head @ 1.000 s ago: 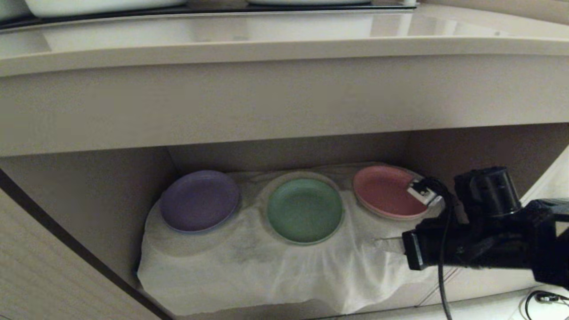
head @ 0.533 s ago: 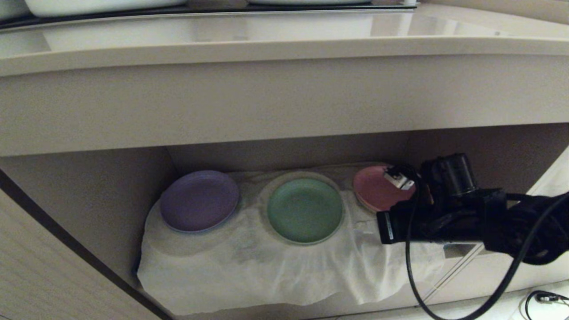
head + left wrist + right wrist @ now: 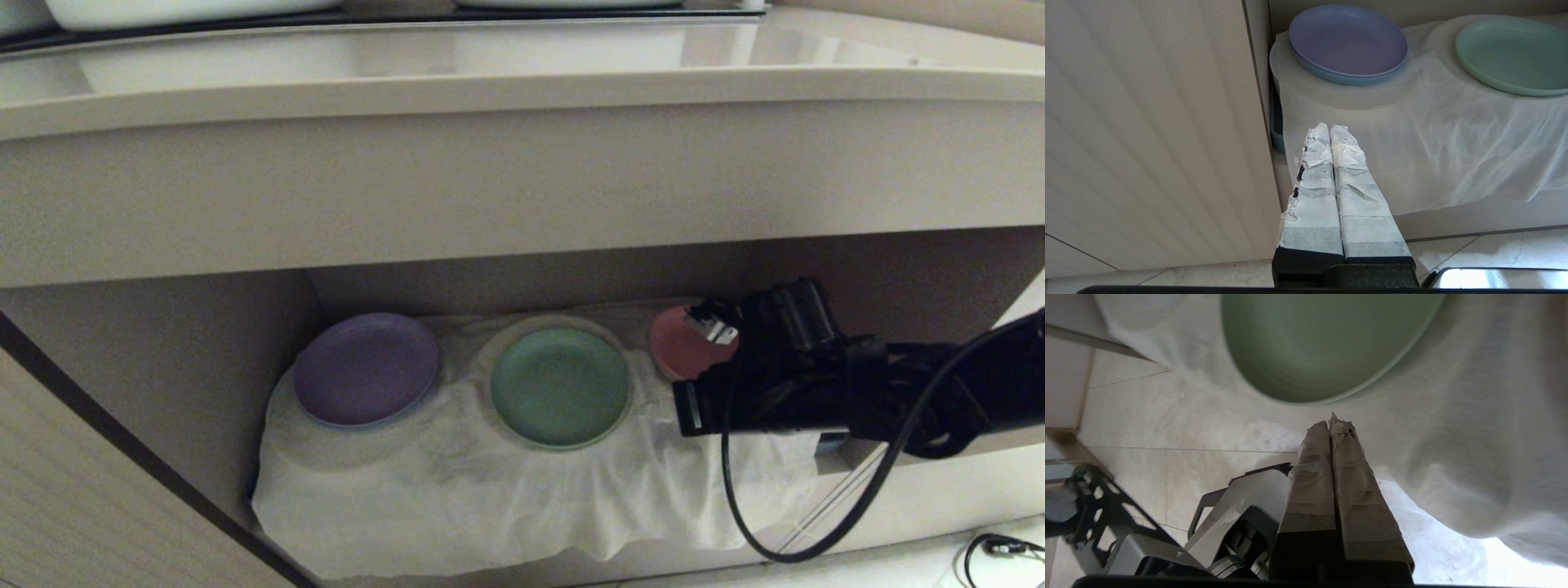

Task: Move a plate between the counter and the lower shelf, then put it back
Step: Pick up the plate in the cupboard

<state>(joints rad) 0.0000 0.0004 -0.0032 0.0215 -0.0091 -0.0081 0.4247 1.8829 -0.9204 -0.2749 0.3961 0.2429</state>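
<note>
A purple plate (image 3: 366, 368) sits on a white cloth (image 3: 457, 498). A pink plate (image 3: 679, 349) sits far along the same cloth.

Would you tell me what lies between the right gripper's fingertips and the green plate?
Only bare white cloth: in the right wrist view the shut right gripper points at the green plate, just short of its rim.

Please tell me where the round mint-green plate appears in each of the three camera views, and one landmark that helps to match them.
Head view: round mint-green plate, middle of three, centre of the shelf.
Left wrist view: upper right corner, partly cut off.
Right wrist view: top centre, just beyond the fingertips.
Shared landmark: the white cloth under it.
</note>
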